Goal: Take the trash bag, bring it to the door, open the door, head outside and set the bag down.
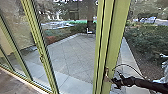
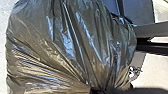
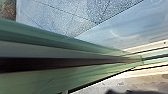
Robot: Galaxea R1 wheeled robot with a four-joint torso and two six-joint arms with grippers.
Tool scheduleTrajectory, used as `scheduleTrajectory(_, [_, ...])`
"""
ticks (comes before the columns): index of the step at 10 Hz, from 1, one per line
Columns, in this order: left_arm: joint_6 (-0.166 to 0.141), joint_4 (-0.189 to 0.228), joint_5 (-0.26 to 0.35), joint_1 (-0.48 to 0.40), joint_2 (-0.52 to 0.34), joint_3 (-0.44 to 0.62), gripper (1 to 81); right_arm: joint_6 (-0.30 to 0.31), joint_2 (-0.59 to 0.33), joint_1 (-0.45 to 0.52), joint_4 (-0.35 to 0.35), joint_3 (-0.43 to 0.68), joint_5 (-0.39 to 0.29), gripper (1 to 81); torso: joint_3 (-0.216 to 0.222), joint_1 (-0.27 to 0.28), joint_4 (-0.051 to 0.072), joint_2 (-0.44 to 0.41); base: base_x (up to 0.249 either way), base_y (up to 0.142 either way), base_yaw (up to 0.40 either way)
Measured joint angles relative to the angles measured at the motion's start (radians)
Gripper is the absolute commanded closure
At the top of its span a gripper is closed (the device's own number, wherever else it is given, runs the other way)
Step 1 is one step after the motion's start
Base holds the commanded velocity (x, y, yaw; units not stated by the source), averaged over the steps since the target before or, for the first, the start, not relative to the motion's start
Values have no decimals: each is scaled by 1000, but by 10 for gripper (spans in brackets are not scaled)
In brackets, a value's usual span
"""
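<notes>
In the head view, my right gripper (image 1: 108,77) is up against the green frame (image 1: 113,45) of the glass door, low on its edge; whether it grips anything there is unclear. The same green door frame (image 3: 45,83) runs close across the right wrist view. Large in the left wrist view is the dark, shiny trash bag (image 2: 72,42). Its folds run together at my left gripper (image 2: 98,90), which is closed on the gathered neck.
Another green upright (image 1: 41,50) and more glass panels stand to the left. Through the glass a paved yard (image 1: 71,58) shows, with shrubs (image 1: 150,41) beside a pale kerb at the right. Indoor floor (image 1: 15,83) lies at the lower left.
</notes>
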Motion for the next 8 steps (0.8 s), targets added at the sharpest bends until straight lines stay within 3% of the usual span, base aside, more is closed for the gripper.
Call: scheduleTrajectory(8, [0, 0, -1, 0, 0, 0, 811, 4, -54, 0, -43, 57, 23, 10, 0, -1, 0, 0, 90, 0, 0])
